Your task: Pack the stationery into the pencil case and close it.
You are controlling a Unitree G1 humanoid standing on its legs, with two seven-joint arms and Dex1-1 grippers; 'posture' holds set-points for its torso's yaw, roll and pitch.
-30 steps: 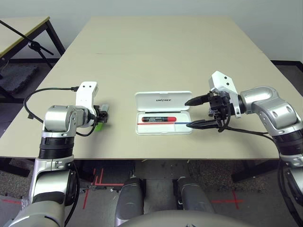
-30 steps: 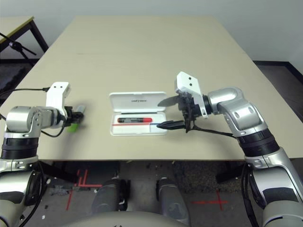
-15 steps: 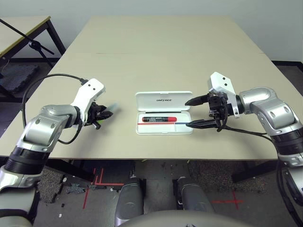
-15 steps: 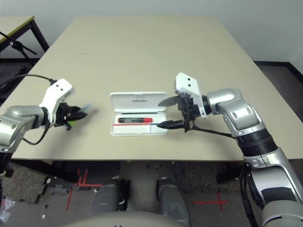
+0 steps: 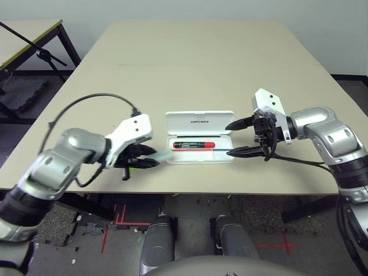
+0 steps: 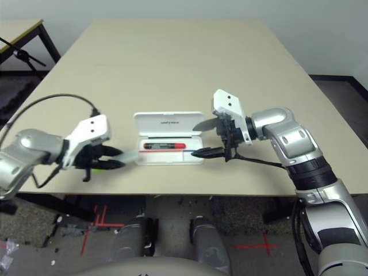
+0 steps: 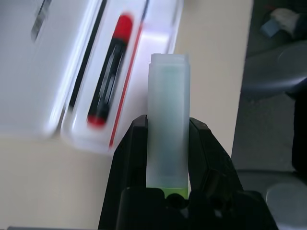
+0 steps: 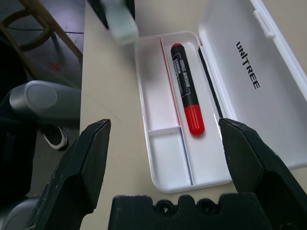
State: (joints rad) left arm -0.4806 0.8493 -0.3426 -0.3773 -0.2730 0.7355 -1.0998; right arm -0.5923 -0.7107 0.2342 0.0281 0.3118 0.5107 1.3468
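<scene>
Since the earlier frame, the left gripper [image 5: 150, 159] is carrying the pale green translucent flat stick with a bright green end [image 7: 168, 139] from the left part of the table [image 5: 190, 57] rightward, and it is now hovering just beside the left end of the flat white hard-plastic hinged pencil case [image 5: 199, 138]. Its jaws are clenching the stick's green end, with the pale body projecting toward the case.

The case is lying open near the front middle of the table, lid folded to the far side with dark lettering showing. Inside the tray, the black marker with a red cap [image 5: 194, 145] is resting lengthwise in the far compartment; a thin red and blue stripe is running along the divider beside it.

The right gripper [image 5: 237, 137] is waiting at the right end of the case, jaws spread wide and grasping nothing, one finger by the lid and one by the tray.

To do this step well, the stick probably needs turning parallel to the marker and lowering into the free near compartment before release, since a tilted stick could catch on the rim or divider and block the lid.
</scene>
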